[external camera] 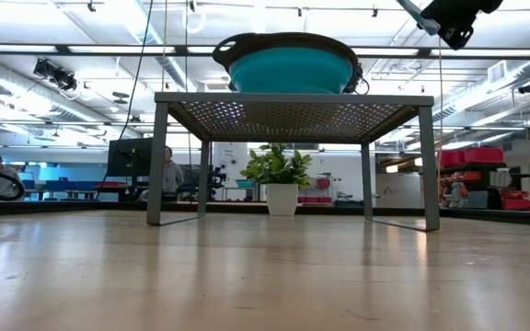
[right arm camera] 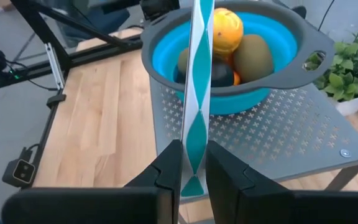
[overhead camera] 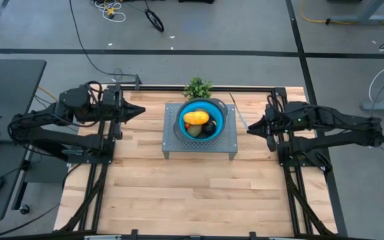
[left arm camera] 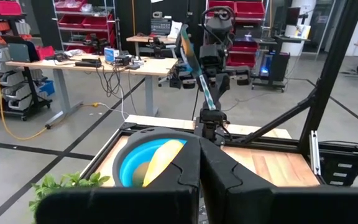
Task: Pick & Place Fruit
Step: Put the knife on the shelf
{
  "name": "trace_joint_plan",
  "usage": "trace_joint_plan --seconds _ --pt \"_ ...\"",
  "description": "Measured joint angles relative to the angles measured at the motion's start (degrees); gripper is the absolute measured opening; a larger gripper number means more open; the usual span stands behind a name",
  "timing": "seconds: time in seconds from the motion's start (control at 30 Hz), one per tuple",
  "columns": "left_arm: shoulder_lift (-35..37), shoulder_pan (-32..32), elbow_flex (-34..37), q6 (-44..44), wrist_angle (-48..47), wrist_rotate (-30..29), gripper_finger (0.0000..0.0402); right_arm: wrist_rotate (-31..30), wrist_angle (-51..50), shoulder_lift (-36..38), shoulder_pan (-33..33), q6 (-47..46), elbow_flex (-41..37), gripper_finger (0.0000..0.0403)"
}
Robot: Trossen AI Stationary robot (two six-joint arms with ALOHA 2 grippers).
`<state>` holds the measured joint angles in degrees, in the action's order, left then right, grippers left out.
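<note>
The fruit (overhead camera: 199,124) is all piled in the blue bowl (overhead camera: 185,111), which sits on a perforated metal stand (overhead camera: 172,143) in the middle of the wooden worktop (overhead camera: 192,193), with a small green plant (overhead camera: 197,87) just behind it. From the right wrist view I can make out the yellow-orange piece (right arm camera: 226,29) on top, an olive-brown oval (right arm camera: 252,57) beside it and a near-black round one (right arm camera: 221,73) lower down. The right pincer (right arm camera: 193,163) is clamped on the handle of a knife (right arm camera: 199,93) with a light-blue and white pattern, hanging beside the stand with the blade reaching toward the bowl. The left pincer (left arm camera: 199,163) is shut on nothing and hangs on the opposite side of the stand, pointed at the bowl. What worries me is the knife: the grip is low on a thin handle, so the tool could swing or slip if that arm moves quickly, and the blade could catch the bowl's rim and nudge it toward the edge of the stand. The fruit is heaped and round, so a poke from either side could roll a piece out onto the worktop. The left fingers would have to open before reaching in, or they would only shove the pile.
</note>
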<state>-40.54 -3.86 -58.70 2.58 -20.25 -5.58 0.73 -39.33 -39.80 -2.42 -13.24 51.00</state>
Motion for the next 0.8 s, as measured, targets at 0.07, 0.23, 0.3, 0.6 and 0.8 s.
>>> trace_joint_plan --seconds 0.07,0.23,0.3,0.6,0.8 --pt "0.22 0.02 0.0 -0.01 -0.16 -0.48 0.0004 0.02 0.0 0.63 0.0 -0.25 -0.06 0.0059" --pt "0.9 0.0 0.0 0.03 -0.27 -0.88 0.0004 0.01 -0.32 2.84 0.0 -0.48 -0.08 0.0059" --pt "0.97 0.01 0.0 0.18 -0.21 -0.88 0.0004 0.0 -0.35 4.0 0.0 -0.48 -0.08 0.0059" --pt "0.99 0.01 0.0 1.0 -1.34 -0.9 0.0004 -0.07 -0.85 9.17 0.0 -0.48 -0.08 0.0059" --pt "0.99 0.02 0.0 1.02 -1.38 -0.9 0.0004 -0.68 -1.22 11.32 -0.02 -0.48 -0.08 0.0059"
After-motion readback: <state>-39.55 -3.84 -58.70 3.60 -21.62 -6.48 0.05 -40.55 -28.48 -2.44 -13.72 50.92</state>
